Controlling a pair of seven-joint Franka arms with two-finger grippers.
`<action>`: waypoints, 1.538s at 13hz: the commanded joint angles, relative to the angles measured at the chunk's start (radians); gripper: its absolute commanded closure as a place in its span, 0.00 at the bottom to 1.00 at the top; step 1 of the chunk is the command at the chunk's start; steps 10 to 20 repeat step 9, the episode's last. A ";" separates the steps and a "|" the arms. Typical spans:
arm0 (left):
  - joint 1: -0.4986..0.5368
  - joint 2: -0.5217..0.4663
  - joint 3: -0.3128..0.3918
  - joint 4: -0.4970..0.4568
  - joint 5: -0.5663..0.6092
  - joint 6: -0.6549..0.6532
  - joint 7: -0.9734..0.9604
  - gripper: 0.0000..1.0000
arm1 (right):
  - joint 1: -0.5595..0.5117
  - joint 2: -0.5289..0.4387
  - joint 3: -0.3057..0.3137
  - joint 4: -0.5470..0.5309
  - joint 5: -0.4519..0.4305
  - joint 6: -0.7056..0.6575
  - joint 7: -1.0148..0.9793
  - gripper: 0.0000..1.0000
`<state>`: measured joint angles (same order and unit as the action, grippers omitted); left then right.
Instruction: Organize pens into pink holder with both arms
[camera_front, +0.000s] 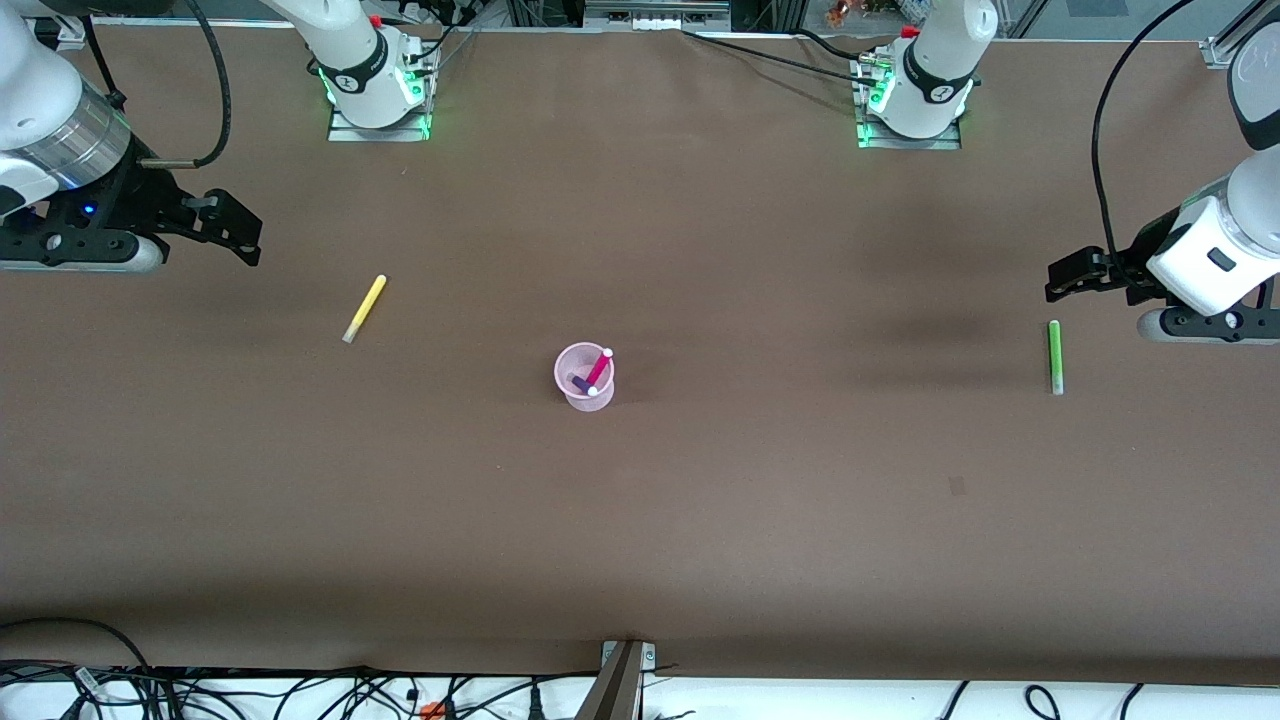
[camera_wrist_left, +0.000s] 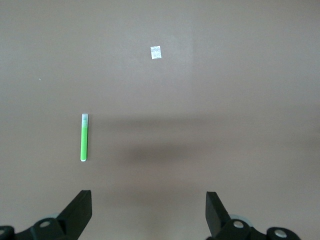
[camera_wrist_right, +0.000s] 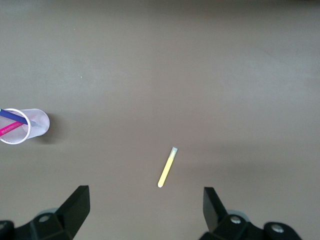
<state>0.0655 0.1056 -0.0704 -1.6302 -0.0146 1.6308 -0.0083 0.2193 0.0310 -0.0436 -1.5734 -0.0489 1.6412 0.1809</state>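
Already the magenta pen (camera_front: 600, 367) and purple pen (camera_front: 580, 383) are standing in the translucent pink plastic holder (camera_front: 584, 376) at frame centre. Yellow pen (camera_front: 364, 308), mid-left, and green pen (camera_front: 1054, 356), mid-right, are lying loose on the table. The left gripper (camera_front: 1062, 278) and right gripper (camera_front: 240, 228) are hovering at the frame edges, fingers apart, empty.

The pink holder (camera_front: 584, 377) stands upright at the centre of the front view, with the magenta pen (camera_front: 599, 368) and purple pen (camera_front: 580, 383) leaning inside. The yellow pen (camera_front: 364, 308) lies flat at middle-left, the green pen (camera_front: 1054, 356) flat at middle-right
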 joint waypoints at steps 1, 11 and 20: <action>0.014 -0.012 -0.005 -0.014 -0.012 -0.008 0.031 0.00 | 0.006 0.000 -0.002 0.013 -0.016 -0.001 0.011 0.00; 0.030 -0.007 -0.006 0.000 -0.019 -0.011 0.018 0.00 | 0.005 0.001 -0.004 0.013 -0.016 0.006 0.009 0.00; 0.030 -0.007 -0.006 0.000 -0.019 -0.011 0.018 0.00 | 0.005 0.001 -0.004 0.013 -0.016 0.006 0.009 0.00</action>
